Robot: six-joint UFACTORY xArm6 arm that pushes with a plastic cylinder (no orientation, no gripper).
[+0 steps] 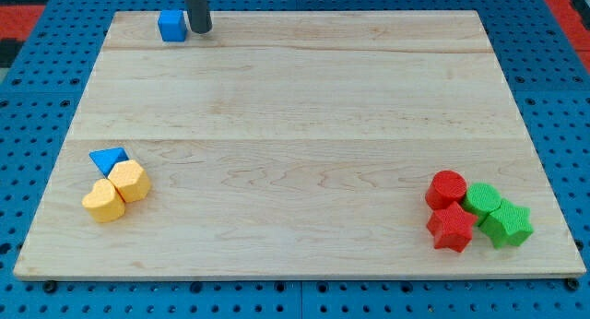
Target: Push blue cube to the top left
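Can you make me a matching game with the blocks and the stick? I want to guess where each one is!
Things:
1. blue cube
2. my tip
3. blue triangle
4. red star

Places:
A. in the group at the view's bottom right
B. right beside the blue cube, on its right side in the view
C. top left of the board
D. next to two yellow blocks at the view's bottom left

Pairs: 1-C, 2-B, 3-D, 4-A
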